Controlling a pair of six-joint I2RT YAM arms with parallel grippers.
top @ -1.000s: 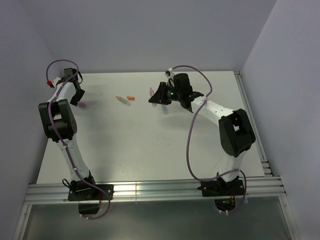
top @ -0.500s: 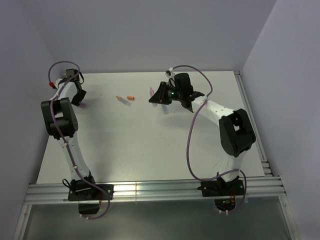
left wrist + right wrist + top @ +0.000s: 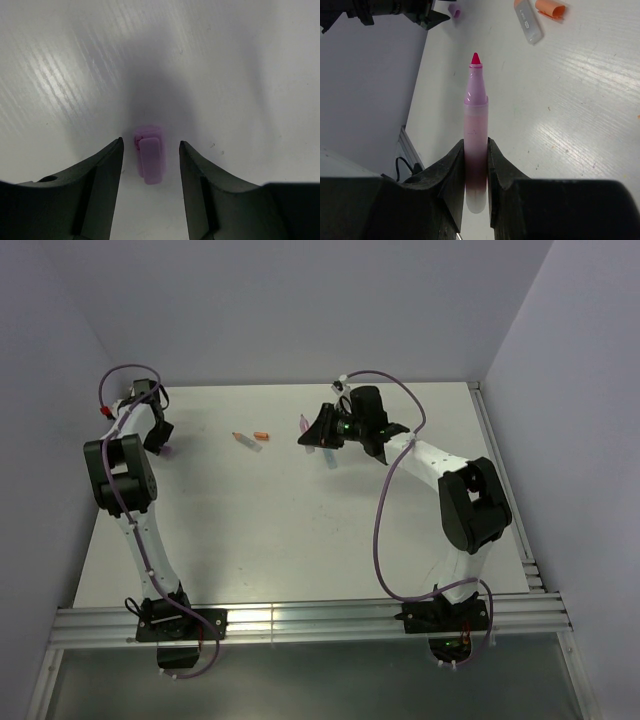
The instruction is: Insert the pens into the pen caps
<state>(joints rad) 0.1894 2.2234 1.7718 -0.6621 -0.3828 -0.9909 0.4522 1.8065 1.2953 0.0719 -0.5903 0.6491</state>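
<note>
Left wrist view: the left fingers (image 3: 97, 190) stand wide apart on either side of the pink cap (image 3: 150, 159). The cap lies flat on the surface (image 3: 240, 75) at lower centre of the frame, touching neither finger. Right wrist view: the right fingers (image 3: 451, 175) are clamped on the pink pen (image 3: 476, 125), nib toward the top of the frame. As I judge it, the tiny cap may skid or twist as the fingers close and end up askew, so its mouth misses the nib. The pen, pinched low on its barrel, could pivot under insertion force.
</note>
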